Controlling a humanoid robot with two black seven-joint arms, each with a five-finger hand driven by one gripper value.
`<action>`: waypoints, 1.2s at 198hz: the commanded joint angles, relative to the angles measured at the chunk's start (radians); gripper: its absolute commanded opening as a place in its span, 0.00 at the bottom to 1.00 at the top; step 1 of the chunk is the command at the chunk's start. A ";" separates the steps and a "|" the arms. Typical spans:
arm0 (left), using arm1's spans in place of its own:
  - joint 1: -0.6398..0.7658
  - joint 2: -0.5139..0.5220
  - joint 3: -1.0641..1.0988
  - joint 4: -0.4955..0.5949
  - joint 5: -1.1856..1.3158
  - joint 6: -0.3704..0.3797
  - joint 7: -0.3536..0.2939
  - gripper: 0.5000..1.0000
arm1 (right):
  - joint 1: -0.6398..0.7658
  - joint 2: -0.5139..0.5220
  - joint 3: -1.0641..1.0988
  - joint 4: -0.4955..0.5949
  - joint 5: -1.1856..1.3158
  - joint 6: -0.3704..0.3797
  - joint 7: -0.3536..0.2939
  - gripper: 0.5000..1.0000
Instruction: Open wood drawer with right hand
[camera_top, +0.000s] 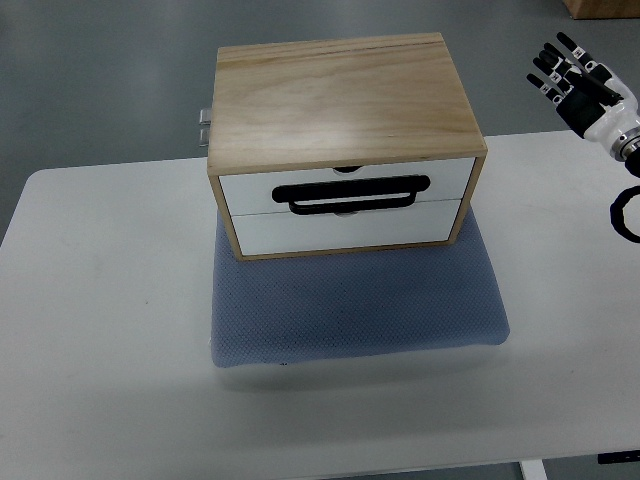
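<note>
Squarely on a blue mat, the wood drawer box sits shut.
Its upper drawer (345, 186) with a black handle (354, 194) is flush with the white front; the mat (360, 315) lies mid-bench (100, 330). Well apart at the upper right, the right hand (578, 85) hovers with fingers spread, holding nothing.

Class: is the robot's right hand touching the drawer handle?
Apart. The top view shows the right hand raised at the upper right, table between it and the handle.
</note>
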 joint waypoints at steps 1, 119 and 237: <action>0.000 0.000 0.000 0.000 0.000 0.000 0.000 1.00 | 0.014 -0.019 -0.001 0.021 -0.001 0.000 0.000 0.89; 0.000 0.000 0.000 0.000 0.000 0.000 0.000 1.00 | 0.180 -0.217 -0.133 0.276 -0.011 0.003 -0.008 0.89; 0.000 0.000 0.000 0.000 0.000 0.000 0.000 1.00 | 0.539 -0.366 -0.389 0.604 -0.432 0.134 -0.014 0.89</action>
